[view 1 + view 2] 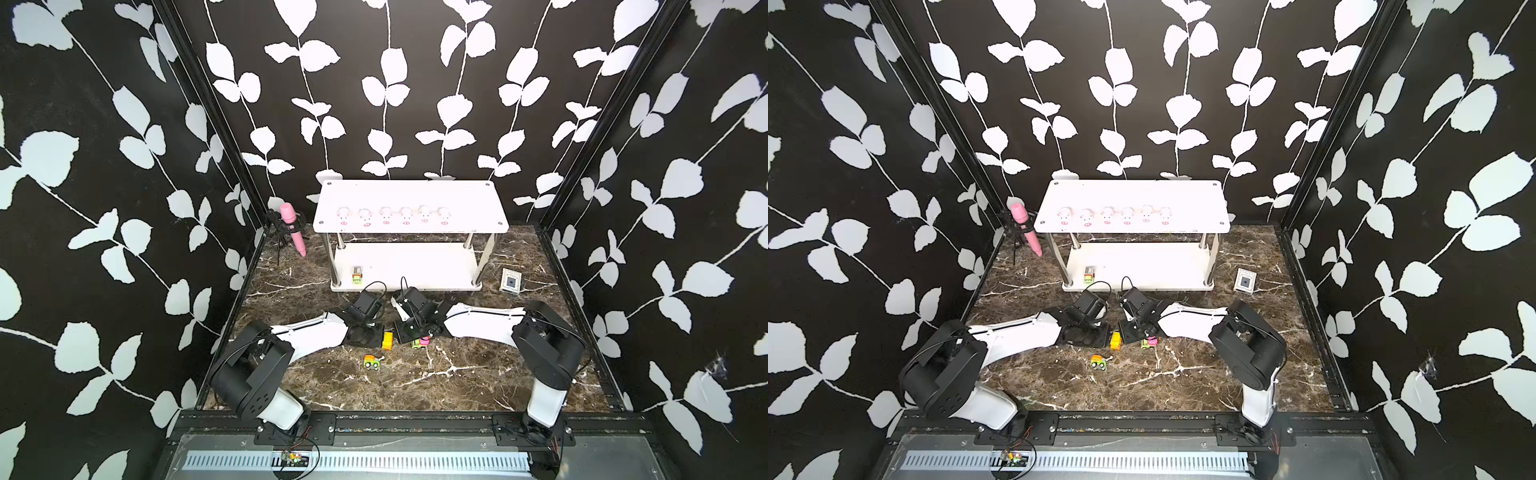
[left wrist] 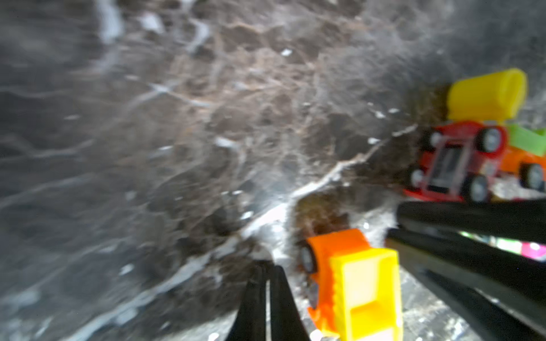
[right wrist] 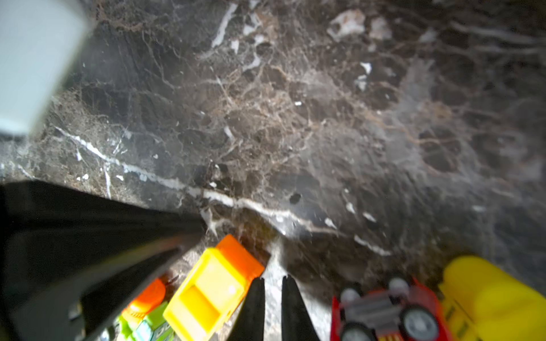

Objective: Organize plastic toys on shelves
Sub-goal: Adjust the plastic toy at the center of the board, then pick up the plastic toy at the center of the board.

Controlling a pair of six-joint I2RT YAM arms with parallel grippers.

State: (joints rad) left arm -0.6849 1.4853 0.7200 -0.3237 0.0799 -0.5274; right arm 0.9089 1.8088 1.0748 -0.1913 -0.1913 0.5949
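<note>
Hovers over desk [image 2: 177,147], left fingers [image 2: 254,310] barely parted and empty beside a yellow truck [image 2: 366,289]. Holds right fingers [image 3: 254,310] slightly apart, gripping nothing, between truck and red car [image 3: 384,310].

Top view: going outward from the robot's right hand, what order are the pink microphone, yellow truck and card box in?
From the right hand:
1. Yellow truck, just beside it, front centre.
2. Card box, right side, beside the shelves.
3. Pink microphone, back left corner.
</note>
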